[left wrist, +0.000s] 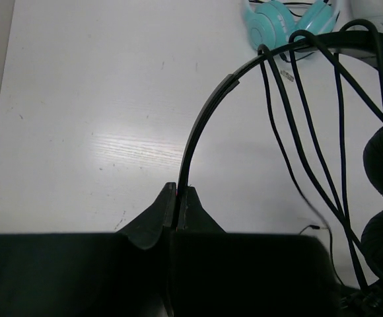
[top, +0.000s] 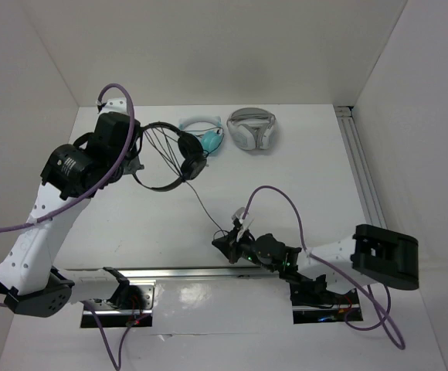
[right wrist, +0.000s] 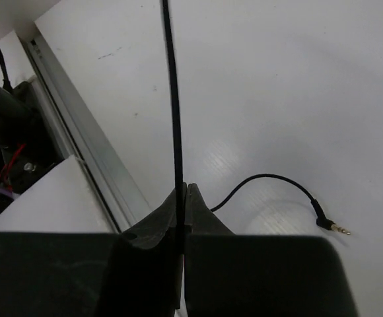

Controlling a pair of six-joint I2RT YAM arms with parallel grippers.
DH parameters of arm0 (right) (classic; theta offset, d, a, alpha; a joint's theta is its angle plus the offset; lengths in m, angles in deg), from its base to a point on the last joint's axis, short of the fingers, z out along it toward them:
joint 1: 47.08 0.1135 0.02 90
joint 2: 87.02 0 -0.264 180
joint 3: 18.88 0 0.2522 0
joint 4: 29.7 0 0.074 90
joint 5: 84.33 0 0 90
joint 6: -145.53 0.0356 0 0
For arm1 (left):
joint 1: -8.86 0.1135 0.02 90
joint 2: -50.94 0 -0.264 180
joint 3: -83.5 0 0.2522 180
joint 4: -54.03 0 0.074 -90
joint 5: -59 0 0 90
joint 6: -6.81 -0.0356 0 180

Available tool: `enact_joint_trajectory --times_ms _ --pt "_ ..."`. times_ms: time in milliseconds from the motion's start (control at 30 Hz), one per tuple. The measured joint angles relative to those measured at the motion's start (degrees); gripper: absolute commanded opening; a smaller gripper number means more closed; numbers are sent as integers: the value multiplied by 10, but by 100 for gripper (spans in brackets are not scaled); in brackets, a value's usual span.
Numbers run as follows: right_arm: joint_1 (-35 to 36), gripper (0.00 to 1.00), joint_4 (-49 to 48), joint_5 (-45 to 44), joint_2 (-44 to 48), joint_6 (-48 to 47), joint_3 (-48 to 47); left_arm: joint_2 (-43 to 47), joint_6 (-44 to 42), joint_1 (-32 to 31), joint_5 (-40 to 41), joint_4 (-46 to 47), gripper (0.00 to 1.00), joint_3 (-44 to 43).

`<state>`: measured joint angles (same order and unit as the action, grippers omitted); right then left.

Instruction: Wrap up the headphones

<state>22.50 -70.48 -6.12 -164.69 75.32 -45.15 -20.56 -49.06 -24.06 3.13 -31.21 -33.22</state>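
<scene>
Currently we list the headphones [top: 191, 165], at the back left of the bench [top: 309, 178]. Our left end effector [left wrist: 177, 191] is pressed together on the headband. We judge the band light and springy. The thin, limp cable [right wrist: 172, 99] is pinched taut by our right end effector [right wrist: 183, 191], short of the plug [right wrist: 330, 226]. Mid-bench offers open room; the teal headphones [top: 206, 137] crowd from behind, and the front rail [right wrist: 79, 132] lies just beside.
</scene>
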Motion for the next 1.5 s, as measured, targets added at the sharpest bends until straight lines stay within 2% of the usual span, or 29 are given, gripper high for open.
enact_joint_trajectory --times_ms 133,400,567,700,967,1167,1367,1500 --pt "86 0 111 -97 101 -6 -19 -1 -27 48 -25 39 0 40" --pt "229 0 344 -264 197 -54 -157 -30 -48 58 -33 112 0 192" --pt "257 0 471 -363 202 -116 -273 -37 -69 41 -45 120 0 250" --pt "255 0 512 -430 202 -176 -322 -31 -77 7 -66 139 0 270" --pt "157 2 534 -422 212 -271 -363 -21 -103 -90 -181 168 0 351" --pt "105 3 536 -373 210 -305 -357 -21 -103 -195 -243 189 0 363" --pt "44 3 541 -299 209 -299 -319 8 -95 -278 -250 181 0 350" --pt "35 5 534 -251 210 -294 -318 41 -86 -291 -233 143 0 320"
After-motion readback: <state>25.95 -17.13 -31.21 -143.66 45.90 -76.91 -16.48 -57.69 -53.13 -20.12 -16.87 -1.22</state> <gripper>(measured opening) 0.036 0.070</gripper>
